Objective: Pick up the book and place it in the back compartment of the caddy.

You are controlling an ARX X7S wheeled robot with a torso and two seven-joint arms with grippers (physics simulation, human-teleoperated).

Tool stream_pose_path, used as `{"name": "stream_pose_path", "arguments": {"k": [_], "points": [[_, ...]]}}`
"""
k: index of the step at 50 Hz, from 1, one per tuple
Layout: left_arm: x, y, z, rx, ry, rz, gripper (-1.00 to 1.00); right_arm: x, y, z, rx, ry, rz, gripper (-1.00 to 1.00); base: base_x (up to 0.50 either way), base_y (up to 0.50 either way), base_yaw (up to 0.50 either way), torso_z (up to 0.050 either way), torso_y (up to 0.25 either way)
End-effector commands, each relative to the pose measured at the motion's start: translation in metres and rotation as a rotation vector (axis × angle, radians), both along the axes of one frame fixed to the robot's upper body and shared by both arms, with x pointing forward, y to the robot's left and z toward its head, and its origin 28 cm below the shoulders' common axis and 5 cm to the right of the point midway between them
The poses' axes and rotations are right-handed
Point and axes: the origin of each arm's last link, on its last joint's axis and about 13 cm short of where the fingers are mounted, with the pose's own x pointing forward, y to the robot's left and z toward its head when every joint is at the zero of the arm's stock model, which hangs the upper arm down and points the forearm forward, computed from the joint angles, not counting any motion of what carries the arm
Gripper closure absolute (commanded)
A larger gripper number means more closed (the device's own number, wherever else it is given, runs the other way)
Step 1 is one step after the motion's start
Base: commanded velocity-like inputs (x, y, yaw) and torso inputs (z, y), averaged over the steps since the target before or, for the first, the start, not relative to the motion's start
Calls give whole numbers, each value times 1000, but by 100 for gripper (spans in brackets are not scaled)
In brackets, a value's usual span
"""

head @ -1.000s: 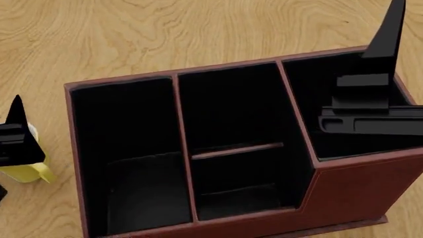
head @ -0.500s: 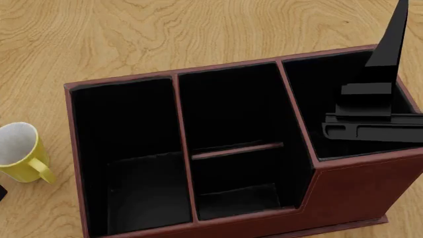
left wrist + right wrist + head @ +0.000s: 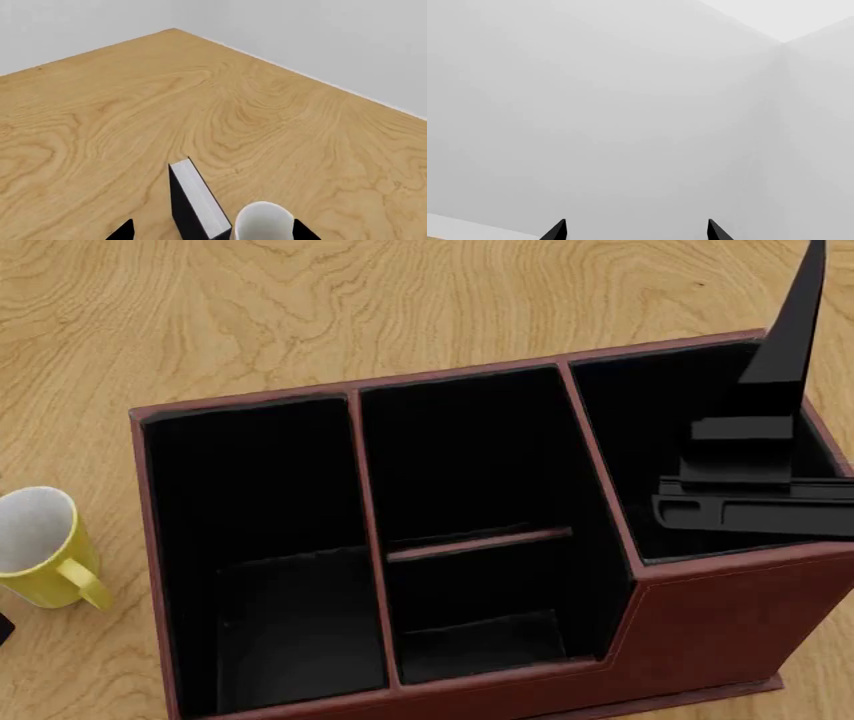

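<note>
The black book stands upright on the wooden table with its white page edges showing, right beside the yellow mug. My left gripper is open above them, one fingertip on each side, touching nothing. In the head view the dark red-brown caddy fills the middle. Its front compartment is the smaller cell below the thin reddish bar and holds nothing. My right gripper hovers open over the caddy's taller end section, and its fingertips point at a bare wall.
The mug sits left of the caddy, handle toward the near side. A small black corner shows at the left edge below it. Bare wooden tabletop stretches beyond the caddy, and white walls meet the table's far corner.
One second ago my left gripper hung over the mug in the head view; it has since left that view. The right gripper has drifted slightly right and down.
</note>
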Motion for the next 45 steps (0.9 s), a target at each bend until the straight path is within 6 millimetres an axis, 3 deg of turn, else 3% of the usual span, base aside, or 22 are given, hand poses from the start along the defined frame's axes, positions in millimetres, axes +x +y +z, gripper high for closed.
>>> {"name": "stream_pose_path", "arguments": {"k": [1, 26, 45], "points": [[12, -3, 6, -96, 61, 9, -100, -1, -1, -2, 5, 1, 0, -100, 0, 0, 0, 0, 0], [48, -3, 2, -138, 166, 17, -100, -1, -2, -7, 7, 11, 0, -100, 0, 0, 0, 0, 0], [75, 3, 10, -214, 214, 20, -100, 0, -2, -7, 5, 15, 0, -100, 0, 0, 0, 0, 0]]}}
